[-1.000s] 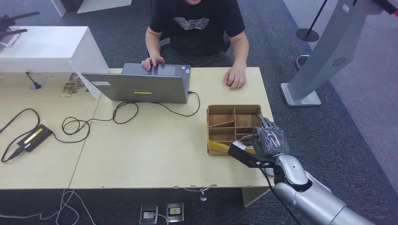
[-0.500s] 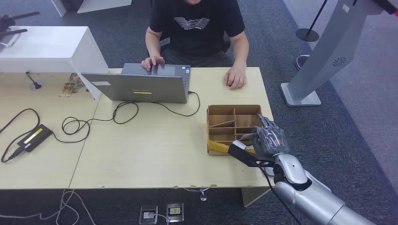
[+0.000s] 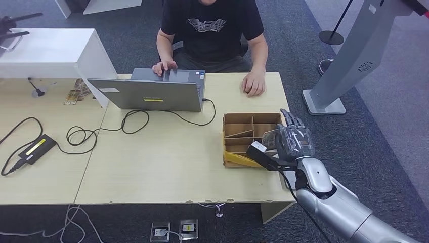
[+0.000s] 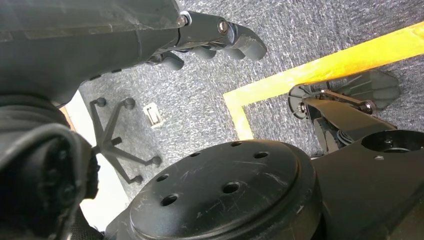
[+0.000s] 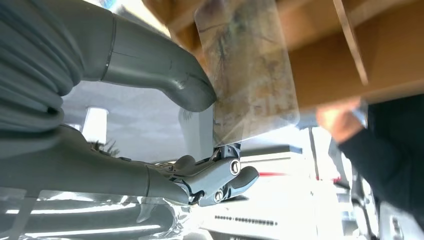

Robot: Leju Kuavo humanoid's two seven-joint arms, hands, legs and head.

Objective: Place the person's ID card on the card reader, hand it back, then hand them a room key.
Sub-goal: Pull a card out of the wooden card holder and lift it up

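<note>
1. The right hand (image 3: 293,142) hangs above the cardboard divided box (image 3: 251,132) near the tabletop's (image 3: 152,162) right edge, pinching a pale, translucent card (image 5: 247,70) between its thumb and fingers.
2. In the right wrist view the card stands clear of the box's compartments, with the thumb pressed on one face.
3. In the head view the card (image 3: 270,137) shows as a light rectangle just beside the hand, over the box's right-hand compartments.
4. The left hand (image 4: 215,35) hangs down over grey carpet; its fingers are open and nothing is in them.
5. A person (image 3: 212,30) sits at the far edge of the tabletop, one hand on an open laptop (image 3: 152,93), the other hand (image 3: 253,83) flat on the wood near the far right corner.
6. A black power brick (image 3: 36,148) with a looping cable lies toward the left edge.
</note>
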